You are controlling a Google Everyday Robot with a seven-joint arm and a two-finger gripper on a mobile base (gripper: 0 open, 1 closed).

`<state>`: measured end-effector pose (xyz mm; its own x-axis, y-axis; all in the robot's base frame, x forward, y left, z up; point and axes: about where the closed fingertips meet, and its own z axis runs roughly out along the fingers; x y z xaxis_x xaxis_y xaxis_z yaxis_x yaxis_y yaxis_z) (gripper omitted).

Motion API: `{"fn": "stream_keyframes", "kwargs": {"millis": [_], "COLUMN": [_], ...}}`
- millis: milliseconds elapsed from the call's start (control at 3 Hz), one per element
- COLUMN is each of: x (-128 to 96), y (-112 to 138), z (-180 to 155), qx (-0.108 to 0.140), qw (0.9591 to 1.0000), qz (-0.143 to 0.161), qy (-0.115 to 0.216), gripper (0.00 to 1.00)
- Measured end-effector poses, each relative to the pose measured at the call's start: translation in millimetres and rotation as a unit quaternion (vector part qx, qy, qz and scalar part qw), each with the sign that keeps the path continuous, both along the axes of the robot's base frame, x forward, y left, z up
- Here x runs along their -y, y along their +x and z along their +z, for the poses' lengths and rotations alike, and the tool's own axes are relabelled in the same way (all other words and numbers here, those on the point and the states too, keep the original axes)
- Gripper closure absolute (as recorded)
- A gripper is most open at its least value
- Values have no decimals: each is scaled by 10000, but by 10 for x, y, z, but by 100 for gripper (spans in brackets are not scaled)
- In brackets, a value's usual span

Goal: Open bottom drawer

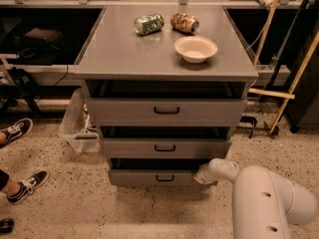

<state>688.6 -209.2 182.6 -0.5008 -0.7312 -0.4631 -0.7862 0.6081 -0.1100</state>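
1. Speckled terrazzo floor [60, 208] lies around a grey metal cabinet [109, 54] with three drawers, which stands in front of dark shelving.
2. On the cabinet top sit a green can [148, 24] lying on its side, a brown crumpled can [185, 22] just beside it, and a pale bowl [196, 49] nearer the front right.
3. Top drawer [124, 112] and middle drawer [129, 148] each carry a small black bar handle.
4. The bottom drawer [134, 177] is lowest, near the floor, with a dark gap above its front and its handle [164, 178] at mid-width.
5. The gripper [202, 175] is at the right end of the bottom drawer's front, right of the handle; whether it is apart or closed cannot be told.
6. The white arm [264, 198] reaches in from the lower right.
7. Two black sneakers [15, 131] show at the left edge, and a clear plastic bag [75, 123] leans beside the cabinet.
8. Wooden poles [289, 83] lean at the right.
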Motion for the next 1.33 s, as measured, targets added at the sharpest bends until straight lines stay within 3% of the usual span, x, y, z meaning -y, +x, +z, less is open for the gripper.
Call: {"fn": "stream_keyframes", "kwargs": {"millis": [1333], "x": [91], "y": [-162], "z": [69], "qx": [116], "qw": [9999], "qz": [20], "qy": [28], "gripper": [100]}}
